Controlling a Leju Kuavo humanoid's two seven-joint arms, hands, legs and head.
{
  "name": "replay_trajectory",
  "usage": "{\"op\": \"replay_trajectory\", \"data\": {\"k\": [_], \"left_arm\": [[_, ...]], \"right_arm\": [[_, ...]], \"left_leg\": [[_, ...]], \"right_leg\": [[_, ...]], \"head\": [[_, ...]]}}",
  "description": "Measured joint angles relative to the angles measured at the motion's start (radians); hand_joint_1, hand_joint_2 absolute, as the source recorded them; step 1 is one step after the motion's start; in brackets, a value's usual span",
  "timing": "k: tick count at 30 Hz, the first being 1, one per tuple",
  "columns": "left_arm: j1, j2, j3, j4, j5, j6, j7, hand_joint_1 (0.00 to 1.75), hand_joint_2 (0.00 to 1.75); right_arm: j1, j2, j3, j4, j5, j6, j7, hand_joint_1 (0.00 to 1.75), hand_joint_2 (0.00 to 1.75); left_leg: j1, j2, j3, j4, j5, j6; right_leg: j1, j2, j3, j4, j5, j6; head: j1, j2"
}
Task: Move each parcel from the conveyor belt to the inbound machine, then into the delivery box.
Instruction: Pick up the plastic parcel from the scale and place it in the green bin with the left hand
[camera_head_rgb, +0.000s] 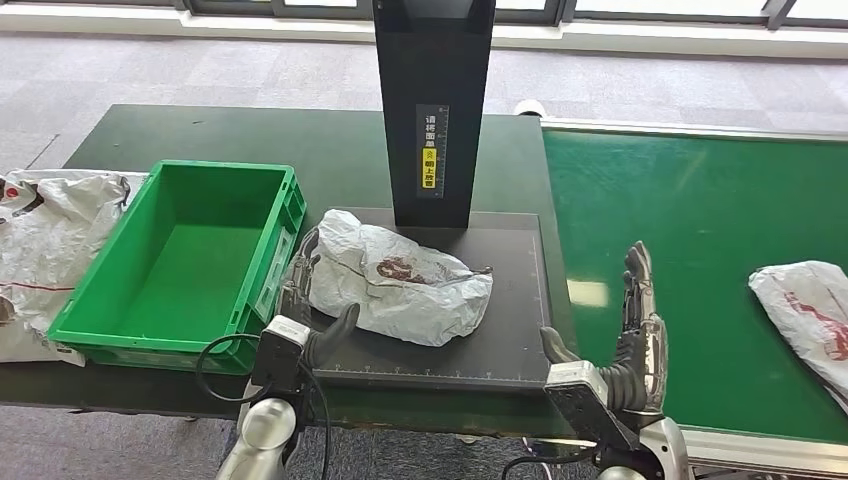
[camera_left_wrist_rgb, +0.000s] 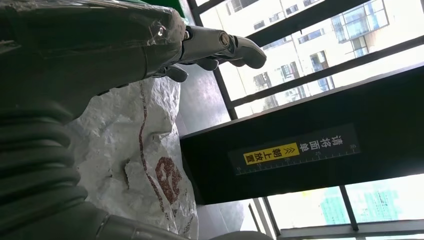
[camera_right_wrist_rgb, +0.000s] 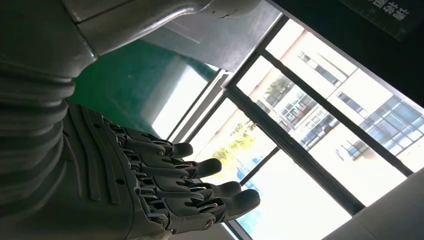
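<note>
A crumpled white parcel (camera_head_rgb: 400, 283) with a red mark lies on the black platform (camera_head_rgb: 510, 340) of the inbound machine, below its black column (camera_head_rgb: 433, 110). My left hand (camera_head_rgb: 305, 305) is open at the parcel's left end, fingers against its edge, thumb spread below. The left wrist view shows that parcel (camera_left_wrist_rgb: 135, 165) beside the hand (camera_left_wrist_rgb: 75, 55). My right hand (camera_head_rgb: 630, 335) stands open and empty over the platform's right edge, fingers straight up. Another white parcel (camera_head_rgb: 810, 310) lies on the green conveyor belt (camera_head_rgb: 690, 220) at far right. The green delivery box (camera_head_rgb: 180, 265) sits empty to the left.
White parcels (camera_head_rgb: 50, 240) lie on the dark table (camera_head_rgb: 230, 135) left of the box. The conveyor's metal rail (camera_head_rgb: 690, 128) runs along the back. Grey carpet lies beyond the table.
</note>
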Motion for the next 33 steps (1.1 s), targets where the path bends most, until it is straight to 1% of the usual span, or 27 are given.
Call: {"op": "replay_trajectory", "data": {"k": [7,13,15,18,21,22,24,26,28,30,33], "left_arm": [[-0.007,0.000,-0.002,0.014,-0.014,-0.007,-0.002,0.00,1.75],[-0.004,0.000,-0.014,0.014,-0.049,-0.043,0.007,0.00,1.75],[-0.003,-0.001,-0.019,0.015,-0.089,-0.055,0.014,0.00,1.75],[-0.023,-0.001,-0.039,0.047,-0.219,-0.042,0.042,0.00,1.75],[-0.085,-0.006,-0.069,0.162,-0.390,0.052,0.100,0.00,1.75],[-0.112,-0.009,-0.077,0.217,-0.438,0.088,0.120,0.00,1.75],[-0.172,-0.016,-0.086,0.334,-0.512,0.130,0.159,0.00,1.75],[-0.227,-0.022,-0.095,0.462,-0.589,0.139,0.201,0.00,1.75],[-0.260,-0.028,-0.106,0.569,-0.645,0.130,0.223,0.00,1.75],[-0.278,-0.035,-0.115,0.642,-0.664,0.119,0.224,0.00,1.75],[-0.311,-0.044,-0.120,0.718,-0.668,0.111,0.220,0.00,1.75]], "right_arm": [[0.026,0.000,-0.005,-0.067,0.009,-0.002,-0.004,0.00,1.75],[0.065,0.001,-0.005,-0.129,0.029,-0.014,-0.008,0.00,1.75],[0.082,0.001,-0.005,-0.156,0.023,-0.027,-0.031,0.00,1.75],[0.091,0.002,-0.005,-0.185,0.016,-0.036,-0.071,0.00,1.75],[0.074,0.001,-0.003,-0.189,0.010,-0.036,-0.081,0.00,1.75],[0.065,0.001,-0.001,-0.189,0.006,-0.036,-0.081,0.00,1.75],[0.038,0.000,0.006,-0.183,-0.004,-0.032,-0.082,0.00,1.75],[0.002,-0.003,0.012,-0.168,-0.013,-0.027,-0.082,0.00,1.75],[-0.027,-0.007,0.020,-0.152,-0.020,-0.025,-0.081,0.00,1.75],[-0.040,-0.010,0.026,-0.142,-0.026,-0.026,-0.080,0.00,1.75],[-0.049,-0.015,0.027,-0.135,-0.029,-0.027,-0.082,0.00,1.75]], "left_leg": [[0.000,0.000,0.001,0.000,0.000,0.000],[0.000,0.000,0.000,0.000,0.000,0.000],[0.000,0.000,0.000,0.000,0.000,0.000],[0.000,0.000,0.000,0.000,0.000,0.000],[0.000,0.000,0.000,0.000,0.000,0.000],[0.000,0.000,0.001,0.000,0.001,0.000],[0.000,0.000,0.001,0.000,0.002,0.001],[0.000,0.000,0.001,0.000,0.003,0.001],[0.000,0.000,0.001,0.000,0.003,0.001],[0.000,-0.001,0.001,0.000,0.004,0.001],[0.000,-0.003,0.001,0.000,0.003,0.001]], "right_leg": [[0.000,0.001,0.001,0.000,0.000,0.000],[0.000,0.001,0.001,0.000,0.000,0.000],[0.000,0.001,0.001,0.000,0.000,0.000],[0.000,0.000,0.001,0.000,0.000,0.000],[0.000,0.000,0.001,0.000,0.001,0.000],[0.000,0.000,0.001,0.000,0.001,0.000],[0.000,0.000,0.001,0.000,0.003,0.000],[0.000,0.001,0.002,0.000,0.004,0.000],[0.000,0.001,0.002,0.000,0.004,0.000],[0.000,-0.001,0.003,0.000,0.004,0.000],[0.000,-0.003,0.004,0.000,0.003,0.001]], "head": [[0.000,0.000],[0.000,0.000],[0.000,0.000],[0.000,0.000],[0.000,0.000],[0.000,0.000],[0.000,0.000],[0.000,0.000],[0.000,0.000],[0.000,0.000],[0.000,0.000]]}}
